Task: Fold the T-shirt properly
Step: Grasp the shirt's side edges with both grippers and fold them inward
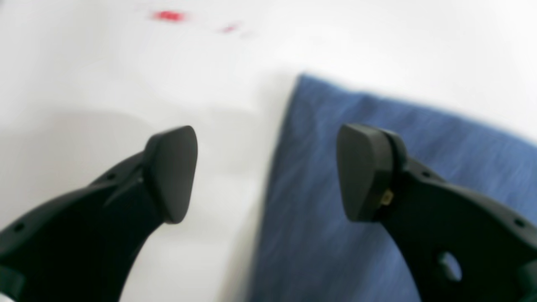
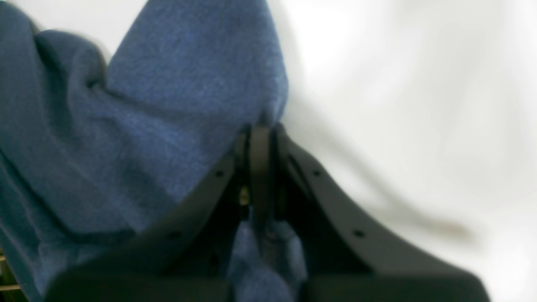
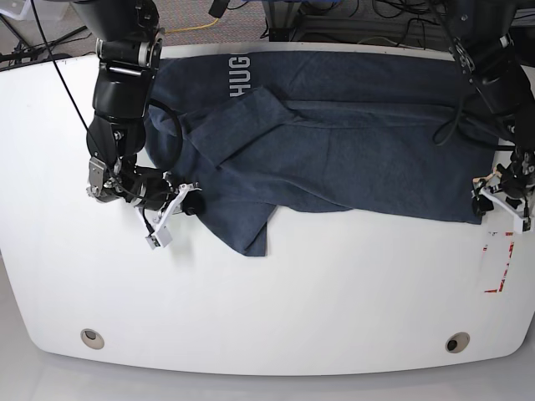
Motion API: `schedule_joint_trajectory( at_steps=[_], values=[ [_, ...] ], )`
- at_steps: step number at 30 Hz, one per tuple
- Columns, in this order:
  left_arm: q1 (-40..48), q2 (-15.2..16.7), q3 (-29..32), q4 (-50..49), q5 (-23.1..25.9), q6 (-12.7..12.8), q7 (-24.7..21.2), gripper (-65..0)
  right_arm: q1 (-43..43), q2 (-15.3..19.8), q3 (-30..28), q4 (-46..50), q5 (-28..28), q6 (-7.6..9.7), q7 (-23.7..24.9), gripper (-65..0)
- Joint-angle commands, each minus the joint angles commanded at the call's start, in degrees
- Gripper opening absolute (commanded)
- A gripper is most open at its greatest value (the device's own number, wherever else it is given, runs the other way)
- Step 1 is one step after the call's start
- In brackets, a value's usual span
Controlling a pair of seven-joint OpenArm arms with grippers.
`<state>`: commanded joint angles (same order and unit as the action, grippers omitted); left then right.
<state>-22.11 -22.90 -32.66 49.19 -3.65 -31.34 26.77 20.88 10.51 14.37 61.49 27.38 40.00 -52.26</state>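
Observation:
The dark slate-blue T-shirt (image 3: 351, 150) lies spread across the white table (image 3: 292, 301), white lettering (image 3: 238, 73) at its far left. Its left part is folded over toward the middle, and a flap (image 3: 251, 230) hangs toward the front. My right gripper (image 3: 191, 203) is at the shirt's left edge. In the right wrist view it (image 2: 260, 136) is shut on a fold of the T-shirt (image 2: 168, 105), with cloth bunched between the fingers. My left gripper (image 1: 268, 172) stands open over the T-shirt's (image 1: 377, 138) right edge, one finger over cloth, the other over table. In the base view it (image 3: 482, 199) sits at the shirt's right front corner.
Red tape marks (image 3: 500, 263) lie on the table at the right, just in front of the left arm. Two round holes (image 3: 92, 337) (image 3: 456, 342) sit near the front edge. Cables and equipment crowd the floor behind the table's far edge.

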Motion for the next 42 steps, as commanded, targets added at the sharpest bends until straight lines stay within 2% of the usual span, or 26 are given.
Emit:
schedule_joint_trajectory(
  at_steps=[6, 12, 13, 17, 20, 22, 25, 32, 38, 42],
  values=[
    [-4.6, -0.7, 4.9, -8.1, -0.1, 0.1, -0.4, -16.8, 0.0, 0.0, 0.0, 0.0, 0.0, 0.0, 0.0, -65.0],
    [-5.3, -0.7, 5.4, -10.5, -0.1, 0.1, -0.5, -17.5, 0.0, 0.0, 0.2, 0.0, 0.0, 0.0, 0.0, -65.0],
    [-5.3, -0.7, 5.4, -10.5, -0.1, 0.1, -0.5, -19.3, 0.0, 0.0, 0.2, 0.0, 0.0, 0.0, 0.0, -65.0],
    [-5.0, -0.7, 5.4, -10.2, -0.1, 0.1, -0.5, -38.1, 0.4, 0.1, 0.2, 0.3, 0.0, 0.0, 0.0, -65.0],
    [-5.0, -0.6, 5.4, -10.2, -0.1, 0.0, -0.6, -57.8, 1.7, 0.4, 0.1, 0.3, 0.0, 0.0, 0.0, -65.0],
    [-5.0, -0.6, 5.4, -10.1, -0.1, -0.4, -0.6, -63.9, 1.8, 0.9, 0.0, 0.3, 0.0, 0.0, 0.0, -65.0],
    [-5.0, -0.6, 5.2, -6.9, -0.4, -0.6, -0.5, -64.9, 2.5, 1.3, 0.0, 0.9, 0.0, 0.0, -0.1, -65.0],
    [1.2, 0.2, 5.3, 9.9, -0.4, -3.3, 0.0, -64.9, 2.2, 2.4, 0.0, 7.6, 0.0, 0.0, -1.5, -65.0],
    [6.7, 2.3, 4.8, 23.3, -0.4, -6.1, 5.4, -65.0, 0.1, 2.5, 0.4, 15.8, 0.3, 0.0, -4.9, -65.0],
    [11.0, 3.0, 2.2, 31.0, -0.4, -6.6, 8.3, -65.0, -1.5, 2.5, 0.4, 21.3, 0.6, 0.0, -7.3, -65.0]
  ],
)
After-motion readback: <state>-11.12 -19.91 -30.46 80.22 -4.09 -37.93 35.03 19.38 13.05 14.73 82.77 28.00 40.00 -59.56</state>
